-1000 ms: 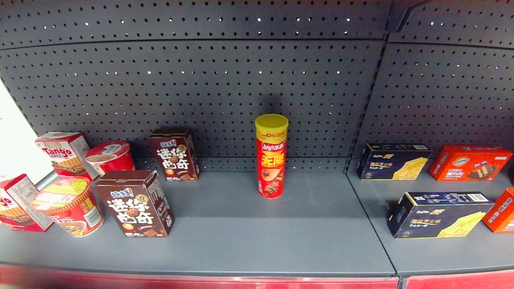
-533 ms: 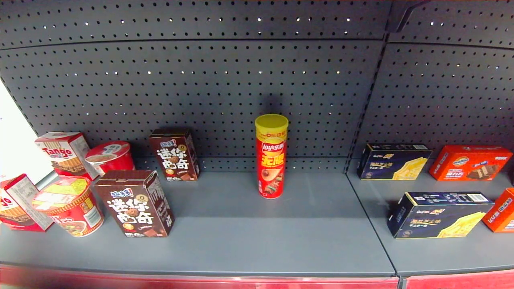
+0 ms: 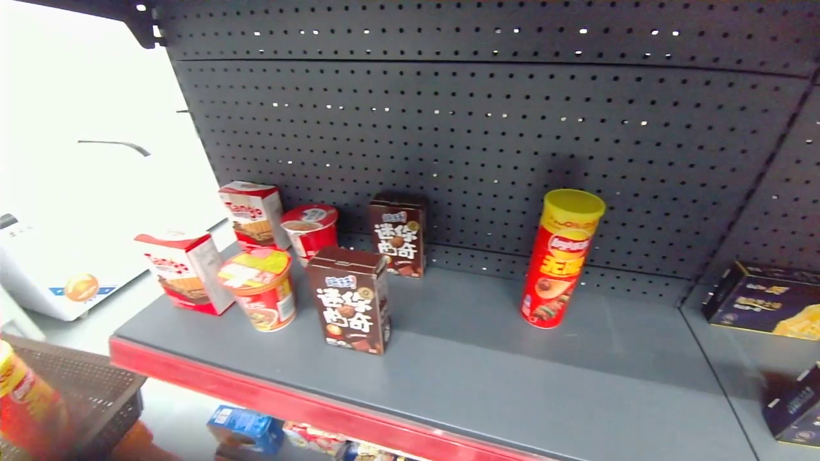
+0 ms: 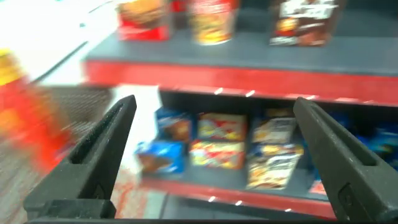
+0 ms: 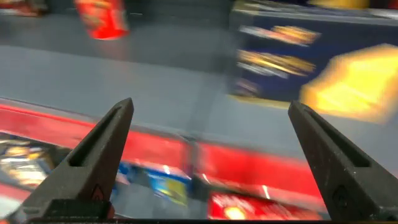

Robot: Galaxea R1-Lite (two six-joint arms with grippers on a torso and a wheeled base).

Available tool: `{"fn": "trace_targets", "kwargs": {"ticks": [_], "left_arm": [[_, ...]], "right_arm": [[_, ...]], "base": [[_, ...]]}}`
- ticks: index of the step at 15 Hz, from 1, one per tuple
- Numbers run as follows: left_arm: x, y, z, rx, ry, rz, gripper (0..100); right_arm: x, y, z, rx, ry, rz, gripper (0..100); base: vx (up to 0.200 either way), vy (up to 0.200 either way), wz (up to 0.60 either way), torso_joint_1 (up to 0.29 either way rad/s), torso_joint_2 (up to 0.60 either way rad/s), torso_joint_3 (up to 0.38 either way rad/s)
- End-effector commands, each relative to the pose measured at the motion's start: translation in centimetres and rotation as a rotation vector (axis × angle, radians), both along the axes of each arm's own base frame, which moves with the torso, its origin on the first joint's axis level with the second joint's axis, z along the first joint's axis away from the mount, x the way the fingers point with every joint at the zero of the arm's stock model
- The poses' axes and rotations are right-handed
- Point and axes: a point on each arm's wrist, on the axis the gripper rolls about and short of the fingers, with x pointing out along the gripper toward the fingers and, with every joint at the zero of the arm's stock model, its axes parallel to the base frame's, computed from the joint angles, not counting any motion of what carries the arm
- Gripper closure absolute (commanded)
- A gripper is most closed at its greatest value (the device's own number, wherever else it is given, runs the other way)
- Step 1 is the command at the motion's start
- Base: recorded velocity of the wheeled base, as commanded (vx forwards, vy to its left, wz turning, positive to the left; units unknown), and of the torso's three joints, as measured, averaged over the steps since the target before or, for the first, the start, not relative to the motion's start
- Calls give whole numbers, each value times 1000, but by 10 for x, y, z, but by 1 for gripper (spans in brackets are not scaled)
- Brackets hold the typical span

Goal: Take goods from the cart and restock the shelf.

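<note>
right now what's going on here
A robot is restocking a store shelf from a cart, and nothing is in hand at this moment. The left gripper and right gripper are both open and empty, facing the shelf's front edge. One chip can stands upright on the shelf beside snack boxes and noodle cups; another red and yellow can is at the cart.

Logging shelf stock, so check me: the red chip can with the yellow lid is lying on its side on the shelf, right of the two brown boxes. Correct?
Not quite. The head view shows the red chip can standing upright on the shelf, not lying down. It is right of the front brown box and the back brown box.
</note>
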Motion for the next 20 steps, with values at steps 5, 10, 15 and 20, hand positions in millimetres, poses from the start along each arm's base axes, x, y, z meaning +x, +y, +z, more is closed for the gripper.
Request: {"fn": "trace_targets", "kwargs": {"ticks": [5,10,15,20], "left_arm": [[0,0,0,-1,1,-1,0],[0,0,0,-1,1,1,0],[0,0,0,0,1,2,0],[-1,0,6,-1,-22,2,0]], "right_arm": [[0,0,0,0,-1,1,0],[0,0,0,0,-1,1,0],[0,0,0,0,-1,1,0],[0,0,0,2,-1,1,0]], "base": [[0,0,600,0,4,0],[0,0,600,1,0,2],[0,0,360,0,0,0],[0,0,0,0,0,0]]}}
